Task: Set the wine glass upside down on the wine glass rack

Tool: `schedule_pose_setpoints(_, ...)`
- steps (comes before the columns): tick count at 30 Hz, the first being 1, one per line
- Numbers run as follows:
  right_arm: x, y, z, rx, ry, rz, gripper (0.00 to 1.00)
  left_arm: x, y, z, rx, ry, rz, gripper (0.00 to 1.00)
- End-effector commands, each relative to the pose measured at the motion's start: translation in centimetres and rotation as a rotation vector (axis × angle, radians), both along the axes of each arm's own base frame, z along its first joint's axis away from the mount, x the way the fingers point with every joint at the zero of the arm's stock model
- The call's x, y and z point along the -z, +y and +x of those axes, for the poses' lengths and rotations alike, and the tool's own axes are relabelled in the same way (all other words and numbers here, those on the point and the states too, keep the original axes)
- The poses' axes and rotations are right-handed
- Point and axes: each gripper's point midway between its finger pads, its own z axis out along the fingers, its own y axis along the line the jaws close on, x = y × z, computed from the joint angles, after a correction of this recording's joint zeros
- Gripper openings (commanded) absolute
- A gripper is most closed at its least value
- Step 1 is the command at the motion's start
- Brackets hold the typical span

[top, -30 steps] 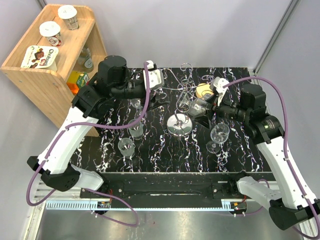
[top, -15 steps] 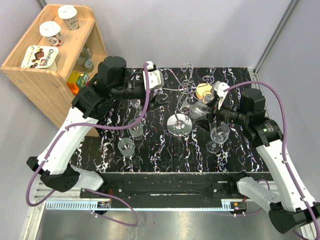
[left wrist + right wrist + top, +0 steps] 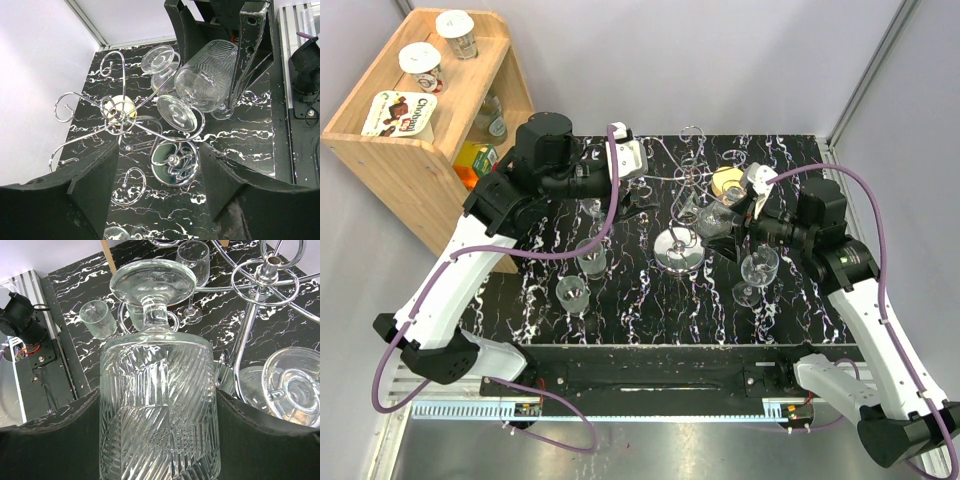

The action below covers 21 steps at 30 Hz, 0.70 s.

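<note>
My right gripper (image 3: 722, 222) (image 3: 158, 401) is shut on the bowl of a ribbed wine glass (image 3: 159, 390) (image 3: 206, 79). The glass is tilted, and its foot (image 3: 176, 113) points at the wine glass rack. That foot lies against one curled wire arm (image 3: 199, 125); I cannot tell whether the stem sits inside the curl. The chrome rack has a mirror disc base (image 3: 680, 250) (image 3: 172, 161) and a thin post (image 3: 252, 335). My left gripper (image 3: 636, 196) (image 3: 159, 150) hangs open above the rack with nothing between its fingers.
Another glass foot (image 3: 295, 385) shows at the rack's far side. An upright wine glass (image 3: 758, 270) stands right of the base. Two tumblers (image 3: 572, 293) (image 3: 591, 258) (image 3: 591, 208) and a wine glass stand on the left. A yellowish round thing (image 3: 727, 181) lies behind the rack. A wooden shelf (image 3: 420, 130) borders the left.
The right arm has shifted its wrist and brought the glass a little closer to the rack's arms. The left arm has stayed still.
</note>
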Motion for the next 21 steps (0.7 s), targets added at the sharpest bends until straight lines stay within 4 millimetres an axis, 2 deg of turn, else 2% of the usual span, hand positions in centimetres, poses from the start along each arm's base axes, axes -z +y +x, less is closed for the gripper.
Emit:
schedule_pose_setpoints(1,0.3,0.2,0.6,0.003,-0.003,0.018,0.24,-1.7,0.3,-0.1,-0.001,-0.06,-0.04,0.69)
schedule_pose_setpoints(9,1.7,0.6,0.6,-0.017,0.039,0.027,0.36,-1.6,0.1,0.0,0.009,-0.058,-0.038,0.69)
schedule_pose_setpoints(21,2.9,0.9,0.6,-0.028,0.076,0.035,0.37,-1.7,0.0,-0.1,0.017,-0.057,-0.042,0.69)
